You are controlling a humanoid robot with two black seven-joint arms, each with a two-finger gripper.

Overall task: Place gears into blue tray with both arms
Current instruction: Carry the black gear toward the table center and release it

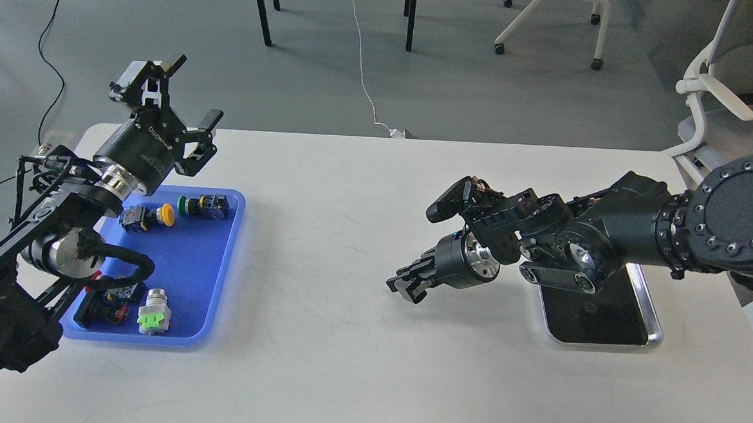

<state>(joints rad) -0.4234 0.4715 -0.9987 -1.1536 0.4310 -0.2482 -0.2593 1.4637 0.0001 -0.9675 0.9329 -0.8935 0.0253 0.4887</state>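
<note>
On white table (355, 378): left gripper (185, 108) spread wide; right gripper (403, 284) perhaps clenched, unclear.

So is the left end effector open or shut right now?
Open. The left end effector is raised over the far end of the blue tray, its two fingers spread wide apart with nothing between them.

An office or lab room set up for robot trials. A plain white bench (361, 249) stands on grey floor (319, 73). Beyond it, far right, are white rolling office chairs (547, 20) with castors, and black table legs (261, 9) at far centre. Loose black cables (53, 40) trail at far left, and a white cord (362, 62) runs to the bench's far edge.
</note>
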